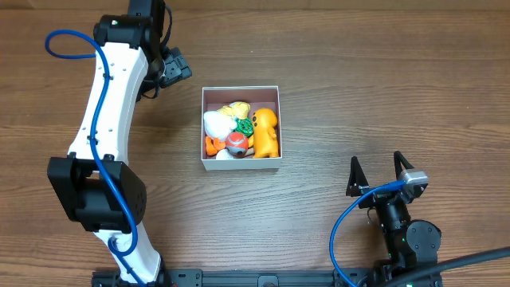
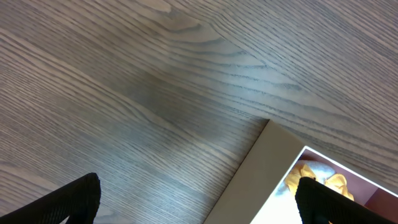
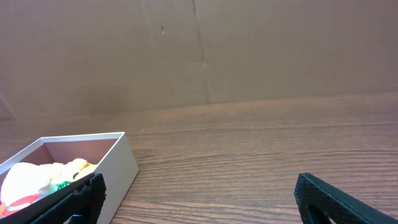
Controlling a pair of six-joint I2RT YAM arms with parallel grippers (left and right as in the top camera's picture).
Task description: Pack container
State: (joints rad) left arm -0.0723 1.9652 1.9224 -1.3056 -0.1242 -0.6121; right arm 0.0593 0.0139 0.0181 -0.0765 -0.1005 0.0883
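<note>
The container (image 1: 241, 89), a shallow white-walled box with a pinkish inside, sits mid-table and holds several toys: an orange figure (image 1: 266, 133), a white one (image 1: 216, 122), a yellow one (image 1: 235, 108), a red-and-white ball (image 1: 237, 143). My left gripper (image 1: 172, 68) is open and empty, to the left of the box's far-left corner; the left wrist view shows that corner (image 2: 264, 163) between the jaws (image 2: 199, 202). My right gripper (image 1: 376, 173) is open and empty, well right and nearer than the box. The right wrist view shows the box (image 3: 121, 163) at left, past the jaws (image 3: 202, 199).
Bare wood table all round the box. A brown cardboard wall (image 3: 199, 56) stands behind the table's far edge. The left arm (image 1: 107, 119) stretches along the left side; blue cables (image 1: 351, 219) loop near the right arm's base.
</note>
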